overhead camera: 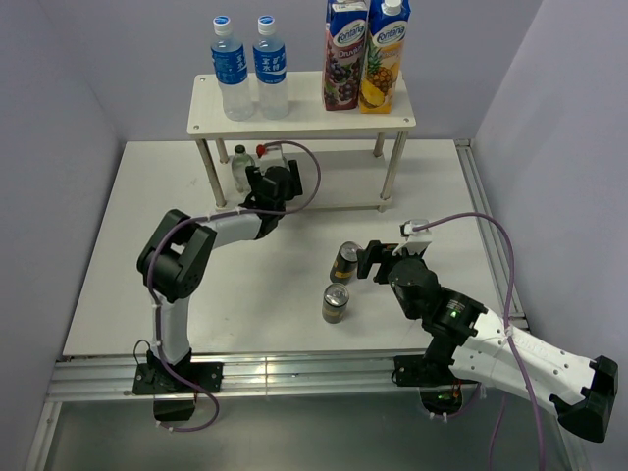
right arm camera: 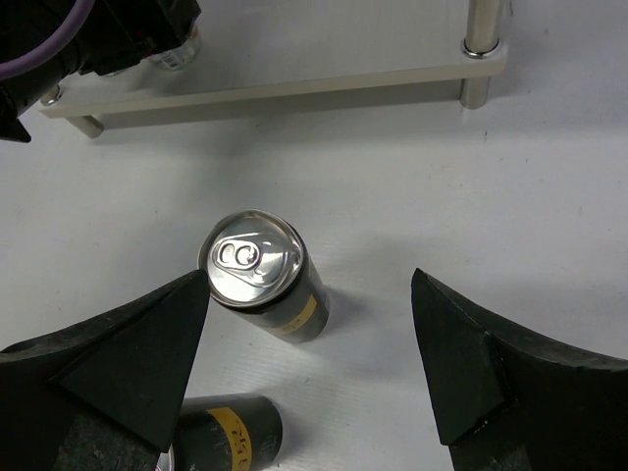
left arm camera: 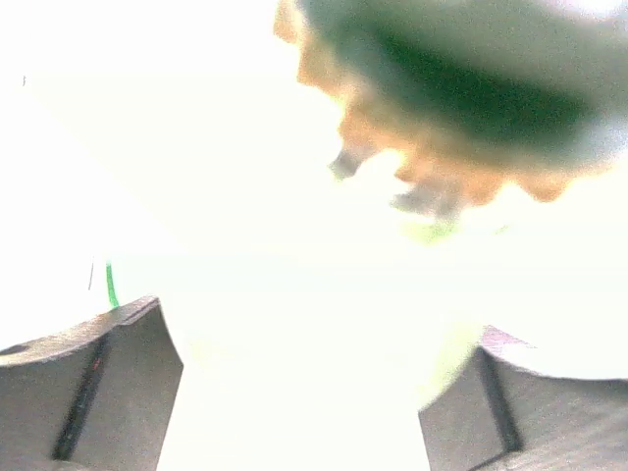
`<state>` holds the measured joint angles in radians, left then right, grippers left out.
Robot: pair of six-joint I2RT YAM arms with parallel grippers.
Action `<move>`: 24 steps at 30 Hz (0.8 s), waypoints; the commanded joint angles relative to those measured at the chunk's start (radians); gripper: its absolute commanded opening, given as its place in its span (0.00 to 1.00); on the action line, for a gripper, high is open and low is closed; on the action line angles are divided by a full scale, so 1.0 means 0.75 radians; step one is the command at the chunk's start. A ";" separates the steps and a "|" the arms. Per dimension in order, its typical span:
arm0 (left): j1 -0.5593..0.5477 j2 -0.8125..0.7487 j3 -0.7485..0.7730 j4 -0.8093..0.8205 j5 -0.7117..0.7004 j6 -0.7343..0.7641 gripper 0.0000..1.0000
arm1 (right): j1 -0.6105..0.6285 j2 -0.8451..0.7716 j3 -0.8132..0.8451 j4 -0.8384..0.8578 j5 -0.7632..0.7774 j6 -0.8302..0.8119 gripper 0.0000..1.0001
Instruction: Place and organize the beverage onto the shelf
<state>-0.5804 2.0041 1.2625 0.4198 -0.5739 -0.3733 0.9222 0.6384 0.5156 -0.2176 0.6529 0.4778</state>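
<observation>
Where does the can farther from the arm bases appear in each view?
Top external: middle, the far can just left of the right gripper.
Left wrist: not in it.
Right wrist: centre-left, standing upright.
Shared landmark: the shelf, beyond the can.

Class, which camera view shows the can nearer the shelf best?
The right wrist view: the can stands close, just ahead of the open right gripper, with its silver top and pull tab clear. The top external view shows it small, from farther off. The left wrist view misses it.
</observation>
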 commanded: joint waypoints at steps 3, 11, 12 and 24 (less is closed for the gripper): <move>-0.036 -0.144 -0.076 0.068 -0.022 0.017 0.95 | -0.011 -0.002 -0.012 0.057 0.011 -0.001 0.90; -0.112 -0.283 -0.225 0.064 -0.061 -0.009 0.99 | -0.013 -0.004 -0.012 0.053 0.025 0.003 0.90; -0.118 -0.295 -0.241 0.062 -0.073 -0.014 0.99 | -0.011 -0.004 -0.010 0.051 0.029 0.005 0.90; -0.271 -0.643 -0.579 -0.044 -0.169 -0.167 0.99 | -0.009 0.085 -0.017 0.135 -0.199 -0.034 0.92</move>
<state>-0.7498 1.6035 0.8661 0.4068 -0.6621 -0.4358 0.9222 0.6674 0.5137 -0.1711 0.5678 0.4625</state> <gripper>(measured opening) 0.993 0.917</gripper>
